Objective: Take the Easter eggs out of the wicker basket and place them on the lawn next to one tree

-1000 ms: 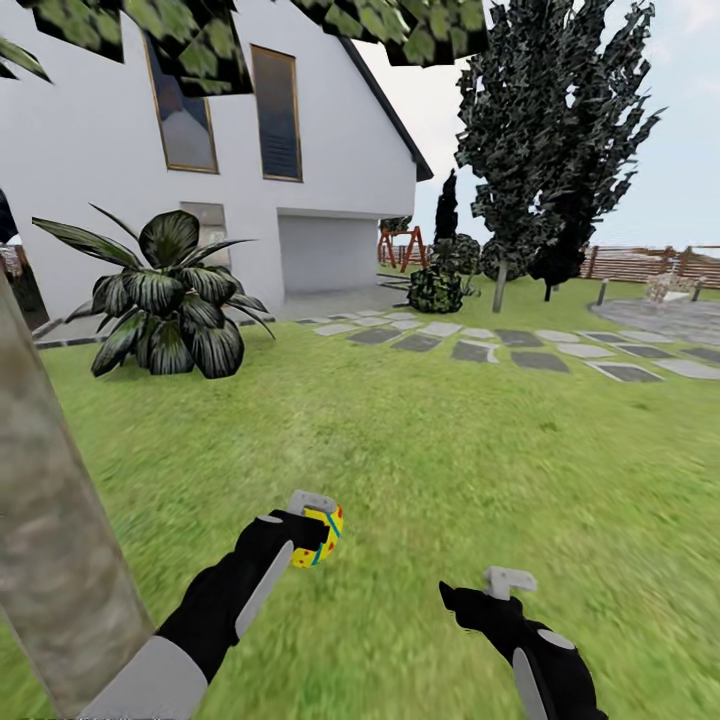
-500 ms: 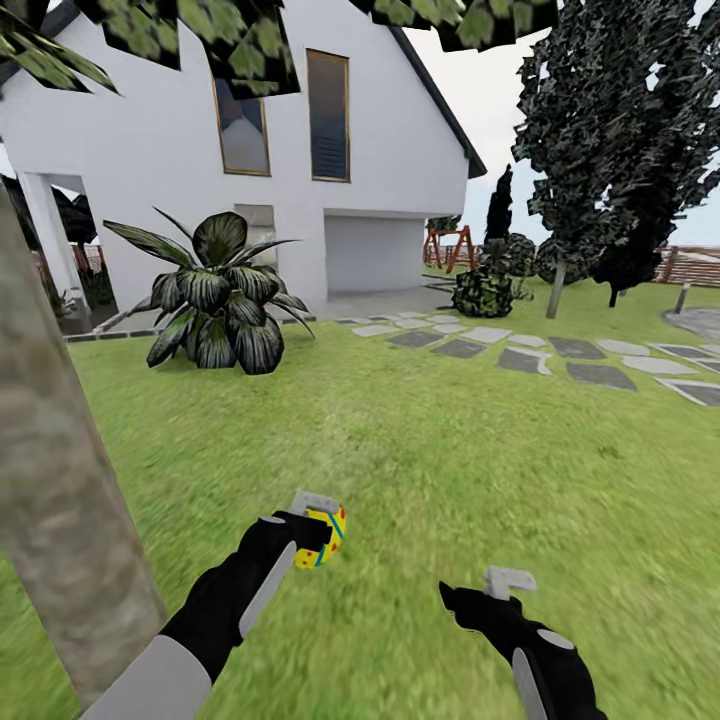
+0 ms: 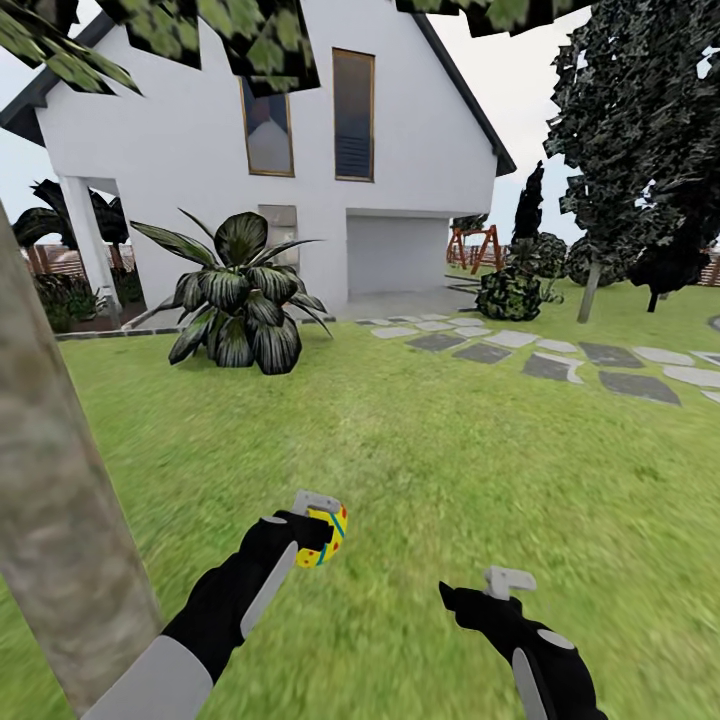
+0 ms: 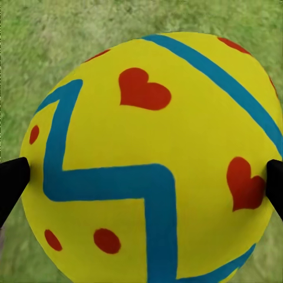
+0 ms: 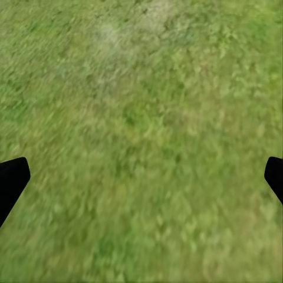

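At the left edge of the head view rose the tree (image 3: 55, 500), its mottled trunk close beside the robot. Just right of it, low in the frame, the left end effector (image 3: 318, 522) was clamped on one egg (image 3: 327, 522), held above the lawn (image 3: 450, 430) and not yet set down. Lower right, the right end effector (image 3: 508, 580) hung with its fingers spread wide and nothing between them. By my reading, one egg had reached the tree but awaited placing; where the other two eggs lay could not be told.
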You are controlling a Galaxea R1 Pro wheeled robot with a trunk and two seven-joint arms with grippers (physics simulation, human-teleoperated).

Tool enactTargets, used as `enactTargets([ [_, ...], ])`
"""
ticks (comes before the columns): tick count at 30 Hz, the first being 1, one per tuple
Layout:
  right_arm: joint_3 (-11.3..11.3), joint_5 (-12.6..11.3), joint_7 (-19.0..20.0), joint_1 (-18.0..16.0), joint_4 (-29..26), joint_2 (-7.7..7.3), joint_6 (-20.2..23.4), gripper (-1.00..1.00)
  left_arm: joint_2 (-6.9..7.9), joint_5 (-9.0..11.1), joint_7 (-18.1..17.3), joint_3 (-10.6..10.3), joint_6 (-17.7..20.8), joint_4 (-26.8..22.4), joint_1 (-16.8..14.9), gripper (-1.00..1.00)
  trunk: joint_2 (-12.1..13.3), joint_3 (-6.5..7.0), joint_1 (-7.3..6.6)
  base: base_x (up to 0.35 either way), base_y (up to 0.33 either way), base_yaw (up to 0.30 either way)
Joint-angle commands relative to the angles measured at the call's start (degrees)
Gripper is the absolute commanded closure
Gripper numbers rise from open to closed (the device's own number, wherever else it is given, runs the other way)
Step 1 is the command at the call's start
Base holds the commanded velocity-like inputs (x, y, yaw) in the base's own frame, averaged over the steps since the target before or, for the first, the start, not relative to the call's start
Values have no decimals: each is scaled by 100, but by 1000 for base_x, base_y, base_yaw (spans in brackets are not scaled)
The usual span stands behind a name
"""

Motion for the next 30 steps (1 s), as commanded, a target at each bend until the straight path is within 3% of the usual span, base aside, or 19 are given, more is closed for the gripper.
enactTargets([
  [1, -16, -30, 20, -4, -7, 6, 30, -100, 3, 54, 53, -9, -12, -6, -4, 100, -4, -7, 1, 47, -5, 1],
  [5, -16, -30, 20, -4, -7, 6, 30, -100, 4, 46, 54, -9, -63, -7, -2, 100, -4, -7, 1, 13, -1, 0],
  [17, -4, -26, 20, -4, -7, 6, 28, -100, -4, 76, 61, -5, -85, -7, -2, 100, -486, -223, 265, 1, 0, 0],
  [30, -16, -30, 20, -4, -7, 6, 26, -100, -112, 84, 233, 28, -87, 3, -2, 100, -1007, -456, 550, 0, 0, 0],
])
